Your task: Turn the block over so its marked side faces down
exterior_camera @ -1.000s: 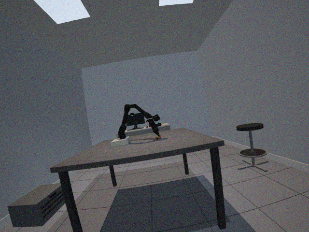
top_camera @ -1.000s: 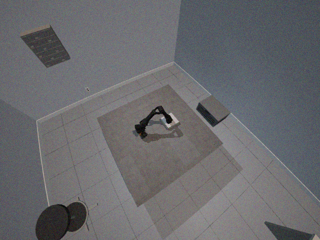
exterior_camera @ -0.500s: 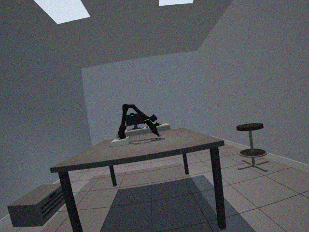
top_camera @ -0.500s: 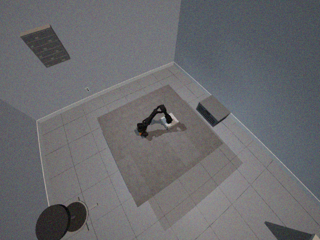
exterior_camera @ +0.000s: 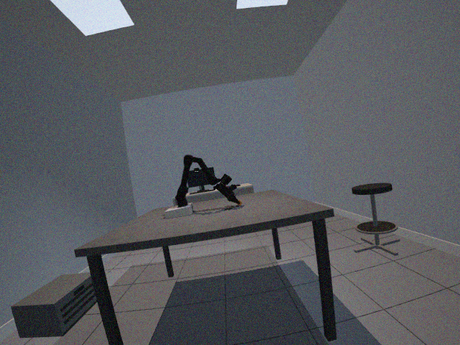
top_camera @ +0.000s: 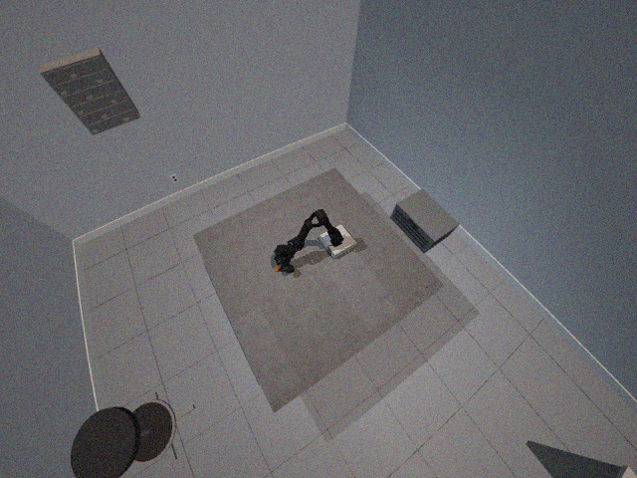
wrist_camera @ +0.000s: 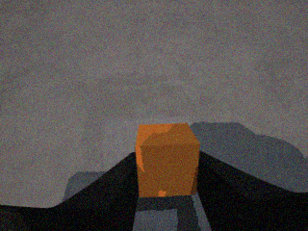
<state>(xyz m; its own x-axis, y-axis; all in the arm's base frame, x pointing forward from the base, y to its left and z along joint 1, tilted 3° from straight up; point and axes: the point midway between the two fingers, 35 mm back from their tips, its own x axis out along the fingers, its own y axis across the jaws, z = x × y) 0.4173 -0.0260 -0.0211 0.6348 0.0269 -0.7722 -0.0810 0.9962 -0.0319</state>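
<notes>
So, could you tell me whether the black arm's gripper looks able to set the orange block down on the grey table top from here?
Probably yes: the gripper is shut on the orange block, low over the grey table top, with nothing seen beneath.
</notes>
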